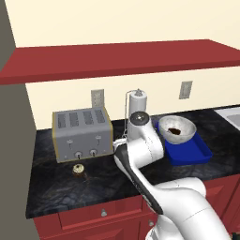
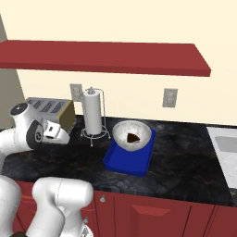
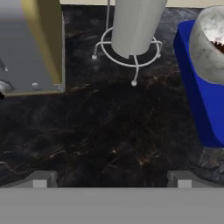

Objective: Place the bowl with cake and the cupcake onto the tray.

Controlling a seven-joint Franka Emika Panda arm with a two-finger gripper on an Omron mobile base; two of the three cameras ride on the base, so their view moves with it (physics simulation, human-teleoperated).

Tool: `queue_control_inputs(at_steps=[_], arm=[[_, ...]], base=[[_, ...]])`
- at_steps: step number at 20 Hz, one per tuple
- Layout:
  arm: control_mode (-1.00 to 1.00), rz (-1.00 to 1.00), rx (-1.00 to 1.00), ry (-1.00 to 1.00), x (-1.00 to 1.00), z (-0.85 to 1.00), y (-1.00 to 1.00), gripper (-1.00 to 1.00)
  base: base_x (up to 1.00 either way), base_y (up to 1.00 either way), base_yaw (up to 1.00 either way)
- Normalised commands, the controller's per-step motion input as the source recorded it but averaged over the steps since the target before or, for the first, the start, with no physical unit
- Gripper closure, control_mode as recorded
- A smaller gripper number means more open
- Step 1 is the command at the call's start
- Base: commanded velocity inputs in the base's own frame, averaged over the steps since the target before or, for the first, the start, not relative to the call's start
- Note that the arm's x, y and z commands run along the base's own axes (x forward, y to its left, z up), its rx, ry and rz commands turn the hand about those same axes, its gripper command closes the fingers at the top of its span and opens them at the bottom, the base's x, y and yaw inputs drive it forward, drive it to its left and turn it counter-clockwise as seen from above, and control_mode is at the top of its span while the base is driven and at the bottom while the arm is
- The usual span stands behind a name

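Left base view is showing the bowl (image 1: 176,129) sitting on the tray (image 1: 190,154) at right centre, so that half looks done. The cupcake (image 1: 78,169) is waiting on the counter (image 1: 56,183) at lower left, before the toaster (image 1: 82,134). The hand (image 3: 112,178) is hanging spread wide and empty; next it is needing to reach the cupcake.

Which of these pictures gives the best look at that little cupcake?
The left base view: the cupcake stands whole and unblocked on the dark counter, in front of the toaster. I cannot find the cupcake in the right base view or the hand view.
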Motion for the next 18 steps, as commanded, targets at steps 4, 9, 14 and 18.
queue_control_inputs(at_steps=[4,9,14,18], arm=[[-1.0,0.06,0.11,0.09,-0.08,0.11,1.0,-1.0],[-1.0,0.04,0.12,0.02,-0.19,-0.01,1.0,-1.0],[-1.0,0.01,0.02,0.0,-0.27,-0.06,0.99,-1.0],[-1.0,0.08,-0.03,0.01,0.07,-0.03,0.53,-1.0]], base=[[0.0,0.0,0.0],[0.0,0.0,0.0],[0.0,0.0,0.0],[0.0,0.0,0.0]])
